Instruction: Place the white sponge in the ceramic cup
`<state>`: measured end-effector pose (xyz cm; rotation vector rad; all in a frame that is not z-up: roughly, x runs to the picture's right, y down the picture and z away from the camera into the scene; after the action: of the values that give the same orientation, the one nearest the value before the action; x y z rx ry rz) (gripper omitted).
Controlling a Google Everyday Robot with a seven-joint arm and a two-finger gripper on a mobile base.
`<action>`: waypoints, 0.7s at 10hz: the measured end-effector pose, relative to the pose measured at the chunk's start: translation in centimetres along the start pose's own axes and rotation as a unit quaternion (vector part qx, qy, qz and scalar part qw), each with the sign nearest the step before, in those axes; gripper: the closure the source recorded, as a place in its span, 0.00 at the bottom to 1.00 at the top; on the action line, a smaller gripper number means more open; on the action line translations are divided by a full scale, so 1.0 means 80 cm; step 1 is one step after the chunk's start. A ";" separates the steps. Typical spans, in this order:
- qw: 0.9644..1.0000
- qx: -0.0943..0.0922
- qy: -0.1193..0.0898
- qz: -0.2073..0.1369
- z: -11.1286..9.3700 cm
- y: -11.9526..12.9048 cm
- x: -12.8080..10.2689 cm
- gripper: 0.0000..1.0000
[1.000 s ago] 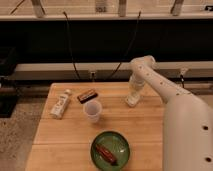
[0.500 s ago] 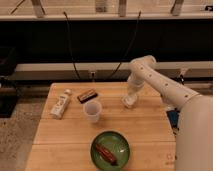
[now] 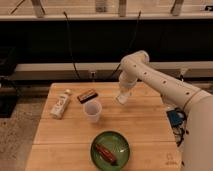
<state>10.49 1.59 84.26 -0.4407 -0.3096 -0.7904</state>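
Note:
The ceramic cup [image 3: 92,111] stands upright on the wooden table [image 3: 145,125], left of centre, small and whitish with a wider rim. My gripper [image 3: 122,98] points down well above the table, to the right of the cup and a little behind it. A small off-white block, the white sponge [image 3: 121,100], shows at its tip, held between the fingers. No other sponge lies on the table.
A white carton with a printed label [image 3: 61,103] lies at the table's left. A dark bar [image 3: 87,95] lies behind the cup. A green plate [image 3: 110,149] with a red-brown item sits at the front. Cables and a dark wall stand behind the table.
The arm has swung left, carrying the gripper and the sponge a short way toward the cup. The cup, carton, bar and plate have not moved.

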 end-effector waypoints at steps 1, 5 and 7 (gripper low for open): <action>1.000 0.003 0.003 -0.016 -0.008 -0.011 -0.016 1.00; 0.996 0.012 0.018 -0.081 -0.038 -0.043 -0.072 1.00; 0.994 0.015 0.024 -0.104 -0.047 -0.052 -0.091 1.00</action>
<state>3.00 1.62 79.01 -0.3656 -0.3259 -0.9963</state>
